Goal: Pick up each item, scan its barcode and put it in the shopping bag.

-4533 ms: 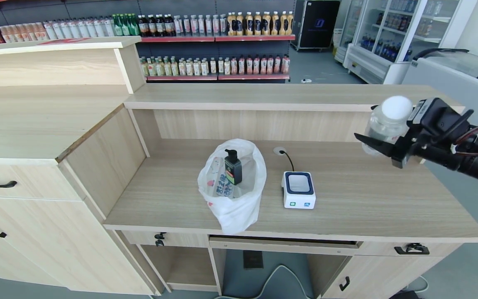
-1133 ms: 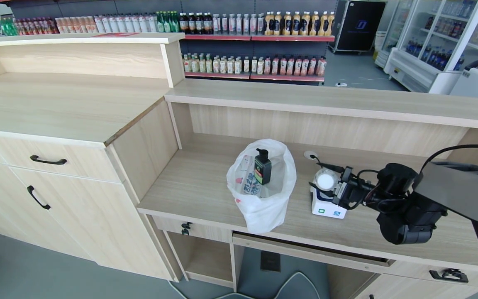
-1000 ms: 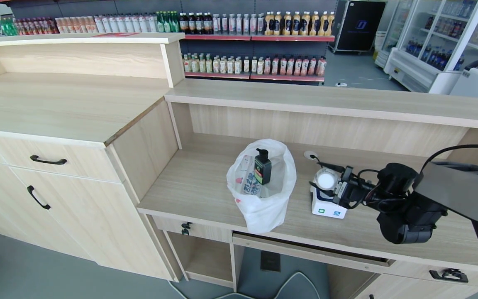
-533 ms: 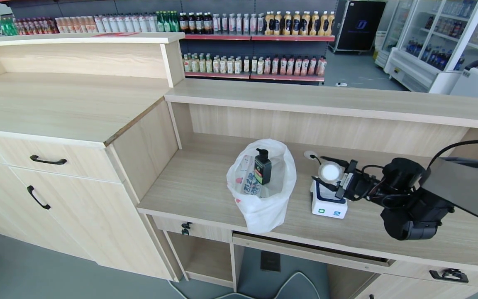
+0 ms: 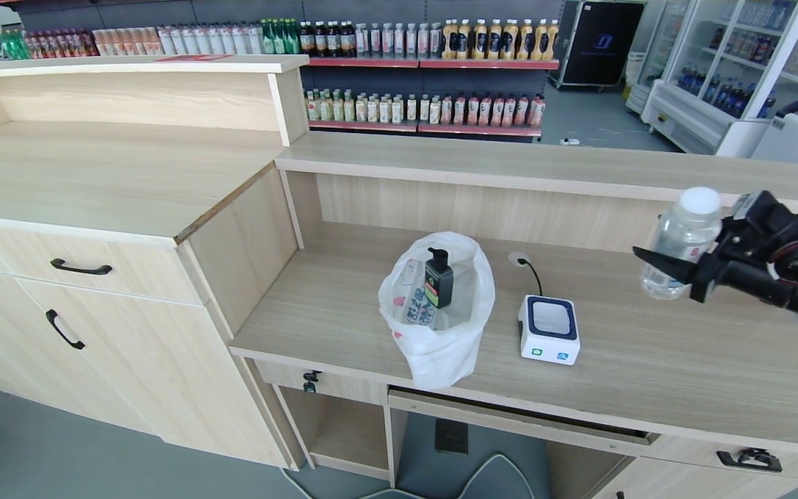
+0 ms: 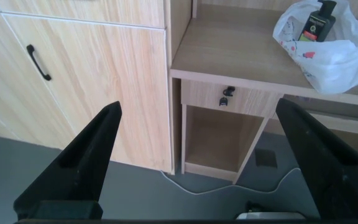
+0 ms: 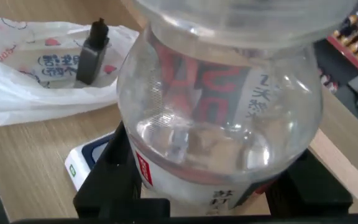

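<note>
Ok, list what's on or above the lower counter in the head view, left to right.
shopping bag → scanner → water bottle

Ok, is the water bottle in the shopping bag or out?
Out: the right hand holds the bottle right of the scanner, apart from the bag.

The bottle (image 7: 222, 124) is cropped at its cap end.
</note>
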### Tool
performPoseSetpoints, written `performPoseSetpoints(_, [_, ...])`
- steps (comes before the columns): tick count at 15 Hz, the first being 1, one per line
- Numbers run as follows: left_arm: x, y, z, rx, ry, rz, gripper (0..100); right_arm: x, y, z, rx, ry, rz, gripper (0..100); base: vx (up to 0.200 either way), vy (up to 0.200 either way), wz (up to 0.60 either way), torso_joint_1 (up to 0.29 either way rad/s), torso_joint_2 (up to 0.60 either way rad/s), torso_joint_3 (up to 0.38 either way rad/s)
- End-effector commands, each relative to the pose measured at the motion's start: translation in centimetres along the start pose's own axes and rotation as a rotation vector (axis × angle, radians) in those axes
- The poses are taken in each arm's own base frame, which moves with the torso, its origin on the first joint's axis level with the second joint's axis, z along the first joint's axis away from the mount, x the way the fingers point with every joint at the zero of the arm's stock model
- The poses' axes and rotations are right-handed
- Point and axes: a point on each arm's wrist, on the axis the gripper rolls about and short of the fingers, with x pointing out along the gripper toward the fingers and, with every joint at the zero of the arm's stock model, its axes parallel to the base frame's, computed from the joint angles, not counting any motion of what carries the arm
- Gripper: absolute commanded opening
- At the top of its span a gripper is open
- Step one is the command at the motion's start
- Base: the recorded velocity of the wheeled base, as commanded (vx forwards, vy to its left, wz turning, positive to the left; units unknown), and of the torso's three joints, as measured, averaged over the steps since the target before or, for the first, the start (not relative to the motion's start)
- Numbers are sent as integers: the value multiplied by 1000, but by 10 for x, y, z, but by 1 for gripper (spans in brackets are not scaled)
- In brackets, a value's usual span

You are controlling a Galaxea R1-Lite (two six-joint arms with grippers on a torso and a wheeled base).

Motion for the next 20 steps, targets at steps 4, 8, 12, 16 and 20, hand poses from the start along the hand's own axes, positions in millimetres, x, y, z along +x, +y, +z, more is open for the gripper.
performPoseSetpoints(4, [0,0,0,0,-1,0,100,-71,-7,46,66,110,-282,0,0,0,0,0,0,0])
performPoseSetpoints(8, [0,0,0,0,-1,0,100,-74,-4,48,63,130,-318,0,0,0,0,0,0,0])
performPoseSetpoints(12, [0,0,0,0,-1,0,100,-56,5,58,51,72,-332,0,0,0,450,-1,2,4])
performPoseSetpoints(16, [0,0,0,0,-1,0,100,0,31,65,130,9,-299,0,0,0,450,4,1,2])
performPoseSetpoints(20, [0,0,0,0,-1,0,100,53,76,34,286,39,-113,0,0,0,0,0,0,0])
